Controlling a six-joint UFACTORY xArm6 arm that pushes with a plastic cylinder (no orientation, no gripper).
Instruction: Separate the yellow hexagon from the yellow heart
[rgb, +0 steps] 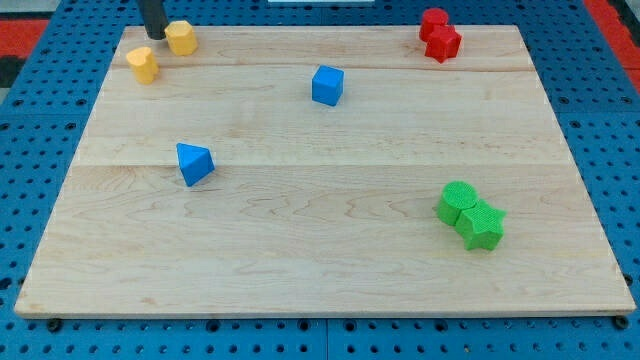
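Wooden board (330, 240) on blue pegboard. Top left: yellow hexagon (181, 37) touching my tip (156, 36) on its right; yellow heart (143, 64) just below-left, apart. No gripper fitted, only a rod. Elsewhere: blue cube (327, 85), blue triangle (194, 163), two red blocks (439, 36), two green blocks (471, 215).

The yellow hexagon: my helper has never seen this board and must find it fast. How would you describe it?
Start at the wooden board's top-left corner in the camera view, where two yellow blocks sit. The yellow hexagon is the upper, right-hand one, just right of my tip. The yellow heart lies lower left, apart from it.
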